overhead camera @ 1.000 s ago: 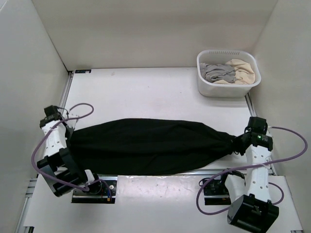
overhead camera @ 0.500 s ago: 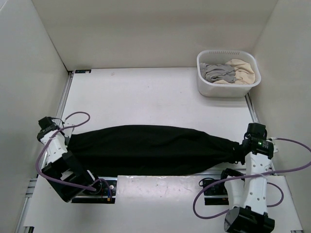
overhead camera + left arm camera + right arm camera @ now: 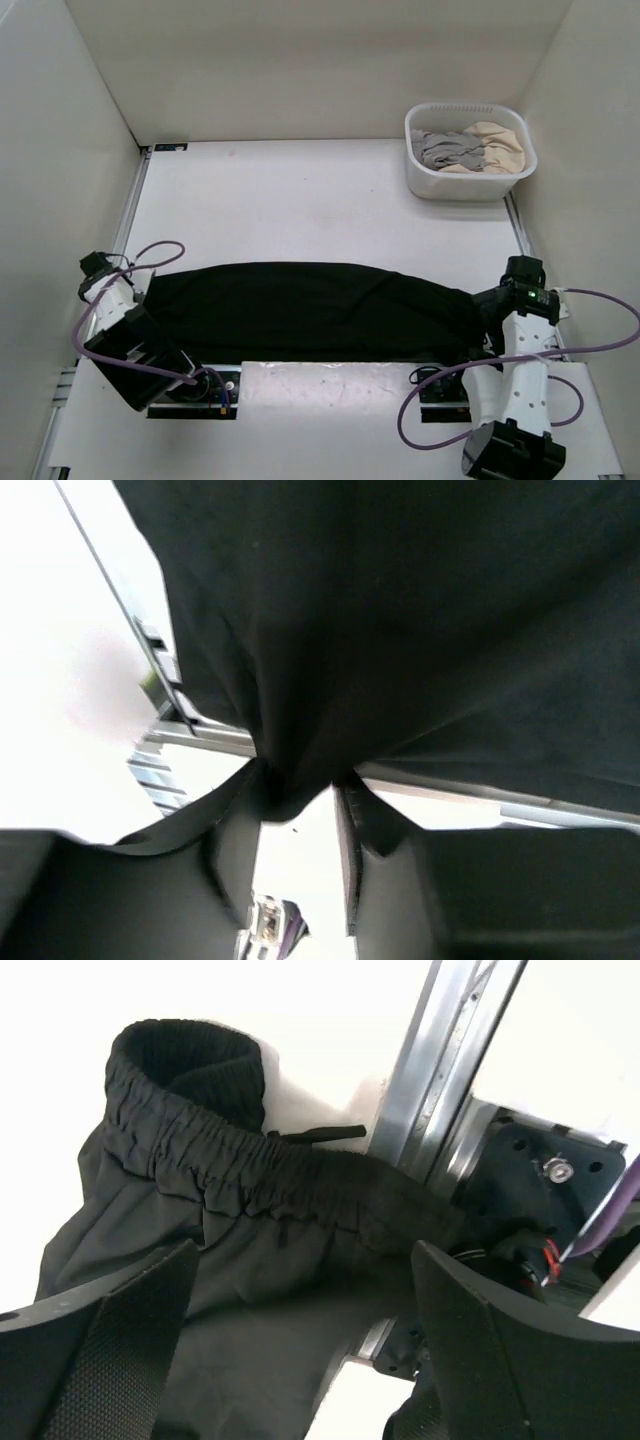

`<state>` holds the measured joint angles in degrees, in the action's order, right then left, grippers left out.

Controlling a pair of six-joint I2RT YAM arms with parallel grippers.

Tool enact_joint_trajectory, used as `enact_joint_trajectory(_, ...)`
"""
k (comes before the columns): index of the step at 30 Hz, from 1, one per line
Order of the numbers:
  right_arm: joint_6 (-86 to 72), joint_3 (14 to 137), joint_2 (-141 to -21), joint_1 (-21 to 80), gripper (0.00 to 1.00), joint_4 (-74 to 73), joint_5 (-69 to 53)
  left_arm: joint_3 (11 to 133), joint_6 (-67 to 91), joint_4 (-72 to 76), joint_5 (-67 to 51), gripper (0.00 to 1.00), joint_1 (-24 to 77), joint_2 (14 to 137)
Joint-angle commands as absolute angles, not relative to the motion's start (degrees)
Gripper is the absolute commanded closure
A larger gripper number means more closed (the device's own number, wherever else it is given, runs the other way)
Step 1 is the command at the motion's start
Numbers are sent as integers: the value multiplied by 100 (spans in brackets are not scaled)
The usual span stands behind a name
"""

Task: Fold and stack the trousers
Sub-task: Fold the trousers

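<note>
Top view: left gripper (image 3: 140, 290) sits at the left end of the trousers (image 3: 300, 310), but its jaws are too small and dark to read there. The left wrist view settles it: the fingers (image 3: 236, 852) are partly open, with a bunch of black cloth between them, and the rest of the fabric fans upward from the bunch. The trousers lie stretched in a long band across the near part of the table (image 3: 300, 190), along its front edge and running arm to arm, wide at the left and narrowing to the right. Far right corner: white basket (image 3: 460, 188) holding a grey garment (image 3: 445, 150) and a beige garment (image 3: 500, 145), well apart from the trousers, seen in the top view only. The right gripper (image 3: 488, 305) is at the right end of the cloth. Only the right wrist view shows its fingers (image 3: 110, 1350) spread wide apart, gripping nothing, with the gathered elastic waistband (image 3: 260, 1185) lying below and between them, just beside a metal rail (image 3: 440, 1070).
</note>
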<state>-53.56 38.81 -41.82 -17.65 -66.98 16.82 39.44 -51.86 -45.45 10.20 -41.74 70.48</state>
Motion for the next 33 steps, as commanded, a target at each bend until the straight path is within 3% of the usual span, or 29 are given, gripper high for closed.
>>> enact_joint_trajectory(1, -5257, 4173, -4298, -1793, 7, -7154, 1951, 3910, -5273, -4280, 1379, 52, -4358, 7040)
enact_joint_trajectory(5, -4669, 4726, -4298, -1793, 7, -6874, 2040, 4558, -5071, -4219, 1372, 49, -4605, 7110)
enact_joint_trajectory(7, -4177, 4790, -4376, -1557, 13, -6137, 1488, 4946, -4983, -4393, 848, 48, -4605, 7110)
enact_joint_trajectory(8, -3766, 4851, -4429, -1269, 18, -5674, 1250, 5366, -4983, -4743, 557, 46, -4605, 7110)
enact_joint_trajectory(10, -3587, 4904, -4980, -602, 19, -5424, 1046, 5807, -4879, -4965, 203, 45, -4239, 7224)
enact_joint_trajectory(14, -3647, 5019, -6218, 401, 22, -5581, 1493, 5758, -4510, -4966, 710, 45, -3536, 7803)
enact_joint_trajectory(18, -4094, 4914, -6952, 931, 32, -5573, 1494, 5617, -4167, -4966, 774, 45, -3129, 8270)
enact_joint_trajectory(21, -4569, 4545, -7005, 984, 41, -5467, 1494, 5197, -4104, -4808, 878, 46, -2849, 8489)
enact_joint_trajectory(27, -4528, 4315, -7996, 686, 40, -5133, 1292, 4702, -3904, -4079, 1283, 53, -2541, 9140)
enact_joint_trajectory(33, -4281, 5263, -9306, -26, 40, -4457, 1598, 5904, -3332, -3894, 1222, 53, -2154, 10106)
